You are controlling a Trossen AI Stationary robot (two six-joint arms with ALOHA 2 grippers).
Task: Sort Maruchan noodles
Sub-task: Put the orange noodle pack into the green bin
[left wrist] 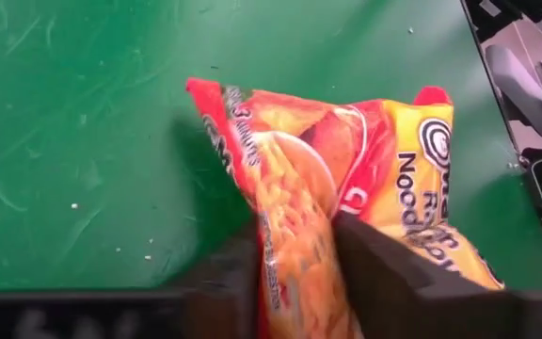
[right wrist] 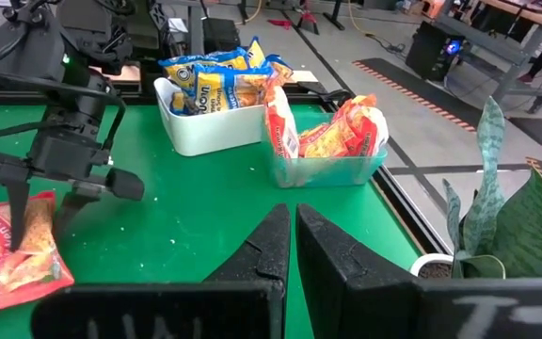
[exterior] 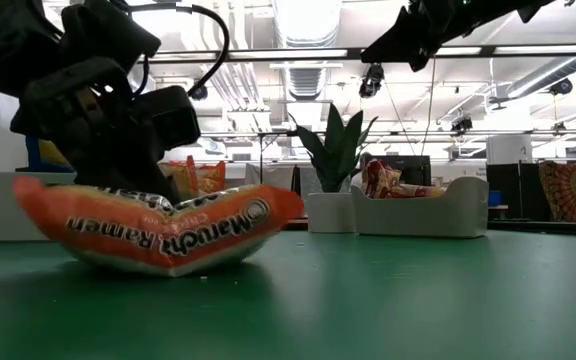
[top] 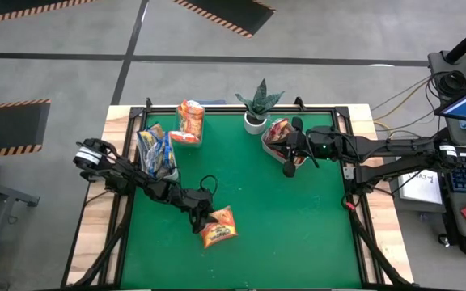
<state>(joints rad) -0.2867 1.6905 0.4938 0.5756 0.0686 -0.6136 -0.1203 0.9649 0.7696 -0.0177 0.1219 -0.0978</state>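
**Observer:** What does the left arm have?

**Operator:** My left gripper (top: pixel 203 217) is pinching an edge of the orange ramen packet (top: pixel 219 227), which lies on the green table (top: pixel 298 234). I'd worry the slick wrapper slides free when lifted. My right gripper (top: pixel 290 169), closed and empty, hovers near the plant (top: pixel 258 103).

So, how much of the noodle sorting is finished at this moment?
Most looks done: yellow-and-blue packets fill the white bin, orange packets the clear bin, red ones a third bin. In hand: the left gripper pinches the last orange packet, lying on the green table. Left: carry it to its bin. The right gripper waits, fingers shut.
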